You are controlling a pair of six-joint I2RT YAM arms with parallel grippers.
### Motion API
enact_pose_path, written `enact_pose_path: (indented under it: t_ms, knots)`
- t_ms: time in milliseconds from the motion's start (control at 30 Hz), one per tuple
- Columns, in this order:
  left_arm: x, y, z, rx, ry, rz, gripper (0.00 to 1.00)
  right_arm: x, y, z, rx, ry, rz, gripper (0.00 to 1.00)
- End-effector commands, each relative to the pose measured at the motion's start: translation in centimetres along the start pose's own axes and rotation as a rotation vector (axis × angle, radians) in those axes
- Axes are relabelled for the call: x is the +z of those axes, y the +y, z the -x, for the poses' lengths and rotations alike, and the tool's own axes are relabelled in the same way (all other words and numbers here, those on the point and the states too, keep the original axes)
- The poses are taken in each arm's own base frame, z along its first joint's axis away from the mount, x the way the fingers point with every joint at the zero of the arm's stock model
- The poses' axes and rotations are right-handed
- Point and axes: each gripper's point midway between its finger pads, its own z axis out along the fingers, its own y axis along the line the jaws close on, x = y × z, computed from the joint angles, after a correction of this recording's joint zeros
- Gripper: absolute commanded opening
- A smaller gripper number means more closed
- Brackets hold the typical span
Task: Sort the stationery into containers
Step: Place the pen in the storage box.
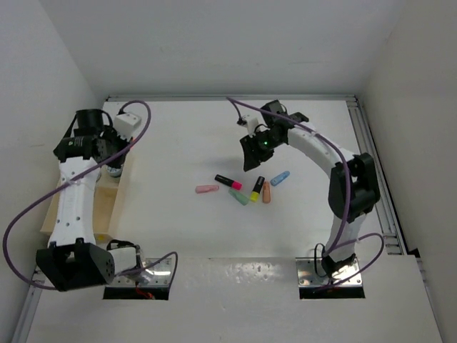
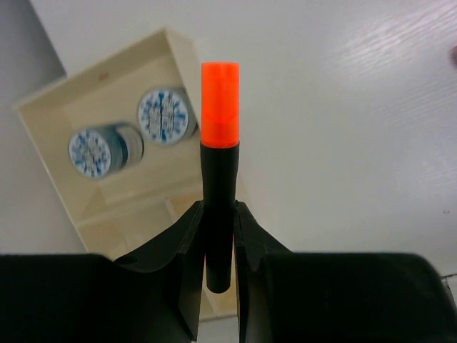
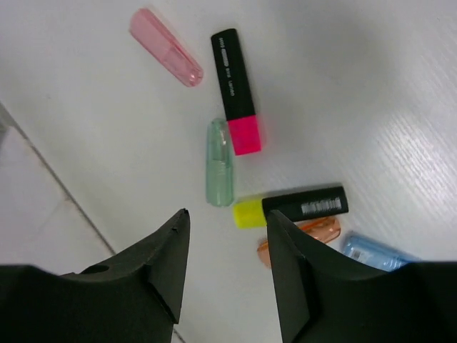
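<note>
Orange-capped highlighter (image 2: 219, 164), clamped in the left gripper (image 2: 218, 243), hangs over the wooden tray (image 2: 136, 182) at 9 o'clock of the table, while the right gripper (image 3: 227, 239), jaws parted and empty, hovers at 12 o'clock of the pink highlighter (image 3: 234, 86) and its loose neighbours.

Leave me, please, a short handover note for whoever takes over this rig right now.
Left gripper: shut on the orange highlighter, held above the wooden tray.
Right gripper: open and empty, above the loose pieces.
Done: two patterned rolls lie in the tray.
On the table: pink highlighter, yellow highlighter, pink stub, green stub, salmon stub, blue stub.
Left to do: drop the orange highlighter into the tray, then bring over those six.
</note>
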Motion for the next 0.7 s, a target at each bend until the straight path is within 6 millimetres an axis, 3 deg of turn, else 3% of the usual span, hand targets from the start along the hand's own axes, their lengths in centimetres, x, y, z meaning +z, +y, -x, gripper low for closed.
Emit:
enact_pose_path:
  t_ms: [0,100,167,367,667]
  knots:
    - [-2.7,0.6,-5.3,-0.128,0.128,0.083,0.00,1.6,-2.8,1.9,-0.126,-0.012,-0.117,0.47]
    - [-3.7,2.2,-9.8,-0.209,0.256,0.195,0.00,3.6,-3.1,1.3,-0.140,0.027,-0.116,0.46]
    - [-4.1,2.6,-11.7,-0.240,0.309,0.231,0.00,4.5,-3.4,0.9,-0.133,0.043,-0.103,0.46]
    - [-5.6,5.2,-17.8,-0.319,0.446,0.330,0.00,4.9,-3.4,0.1,-0.128,0.062,-0.065,0.46]
    - [-5.0,7.8,-22.4,-0.385,0.504,0.264,0.00,5.7,-4.2,-1.6,-0.149,0.105,-0.076,0.47]
